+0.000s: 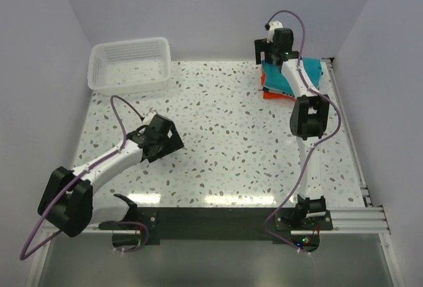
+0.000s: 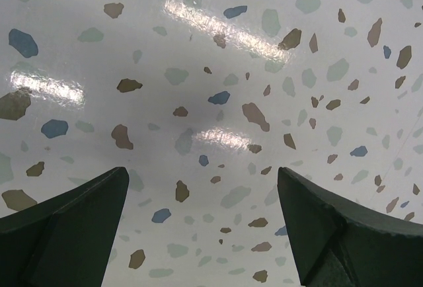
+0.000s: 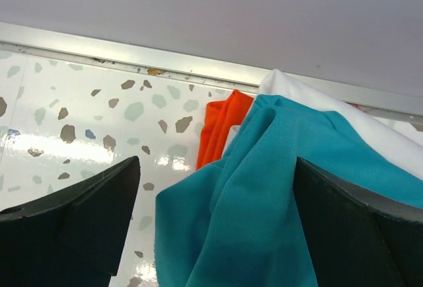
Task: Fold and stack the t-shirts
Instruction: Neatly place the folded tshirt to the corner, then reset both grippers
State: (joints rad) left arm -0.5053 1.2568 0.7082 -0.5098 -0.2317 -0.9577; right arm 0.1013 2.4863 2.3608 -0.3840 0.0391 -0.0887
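The t-shirts lie in a folded pile at the table's far right corner. The teal t-shirt (image 1: 280, 79) is on top, and an orange one (image 1: 272, 94) shows at its near edge. In the right wrist view the teal t-shirt (image 3: 264, 201) fills the space between the fingers, with the orange one (image 3: 221, 125) and a white one (image 3: 344, 112) behind it. A dark-edged shirt shows. My right gripper (image 1: 273, 55) (image 3: 217, 164) is open just over the pile, holding nothing. My left gripper (image 1: 168, 141) (image 2: 201, 174) is open and empty above bare speckled table (image 2: 211, 69).
A white slatted basket (image 1: 129, 43) stands at the far left corner, with nothing in it. A metal rail (image 1: 347, 128) runs along the table's right edge and another (image 3: 132, 52) along the back wall behind the pile.
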